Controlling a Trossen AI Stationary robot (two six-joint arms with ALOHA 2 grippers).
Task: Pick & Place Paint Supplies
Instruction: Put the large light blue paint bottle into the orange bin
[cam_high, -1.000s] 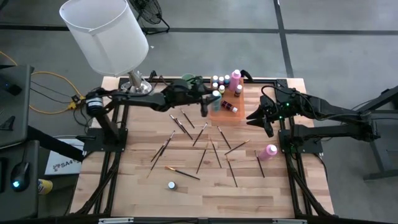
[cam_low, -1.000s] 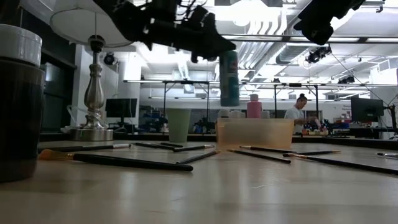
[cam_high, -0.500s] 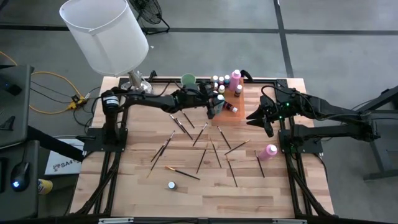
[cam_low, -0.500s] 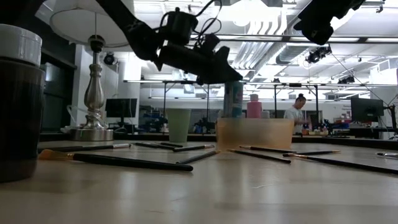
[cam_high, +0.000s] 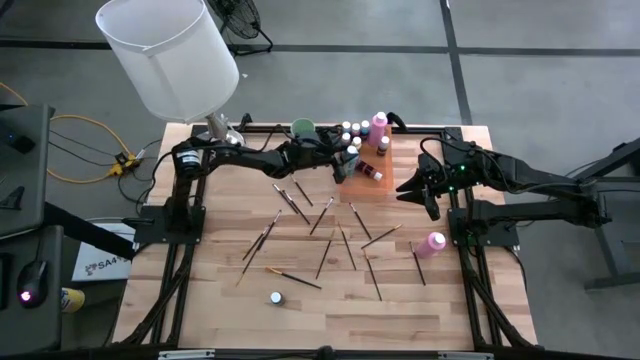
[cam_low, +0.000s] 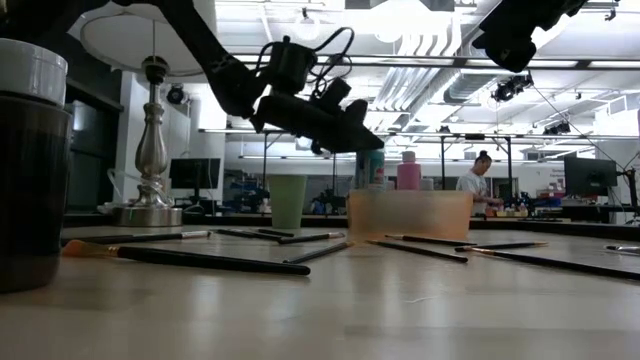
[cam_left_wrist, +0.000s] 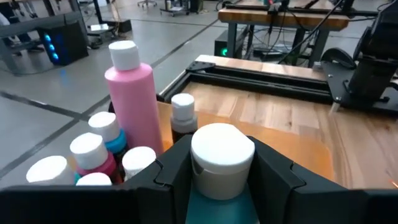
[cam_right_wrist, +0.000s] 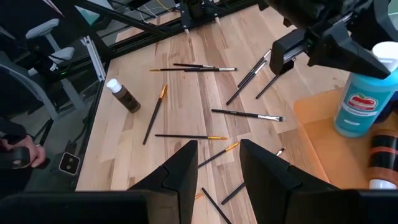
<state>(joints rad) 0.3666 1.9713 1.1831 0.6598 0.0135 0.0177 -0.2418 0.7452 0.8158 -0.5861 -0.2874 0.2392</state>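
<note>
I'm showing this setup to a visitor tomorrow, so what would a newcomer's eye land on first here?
Probably the big white lampshade looming over the table's far left corner. Next, the left gripper lowering a teal paint bottle into the orange tray, beside a cluster of pale-capped bottles and a tall pink one. Thin paintbrushes lie scattered across the middle of the wooden table, while the right gripper waits nearby.

One lamp (cam_high: 170, 55), one green cup (cam_high: 302, 129), one orange tray (cam_high: 388, 186). About a dozen paintbrushes (cam_high: 293, 277). Two large pink bottles (cam_high: 379, 128), one teal bottle (cam_right_wrist: 364, 93), and small bottles (cam_high: 350, 129) too clustered to count.
</note>
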